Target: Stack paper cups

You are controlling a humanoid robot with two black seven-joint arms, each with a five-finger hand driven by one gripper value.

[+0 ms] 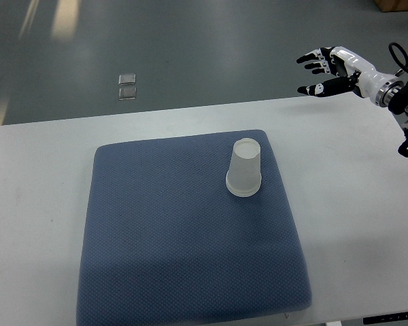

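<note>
A white paper cup [244, 170] stands upside down on the blue pad [163, 238], near the pad's far right corner. It may be more than one cup nested; I cannot tell. My right hand [317, 73] is raised over the table's far right edge, well to the right of and beyond the cup. Its fingers are spread and it holds nothing. The left arm is out of view.
The blue pad lies on a white table [353, 176]. Beyond the table's far edge is grey floor with a small clear square object [128, 86] on it. A brown box corner [398, 4] shows at the top right.
</note>
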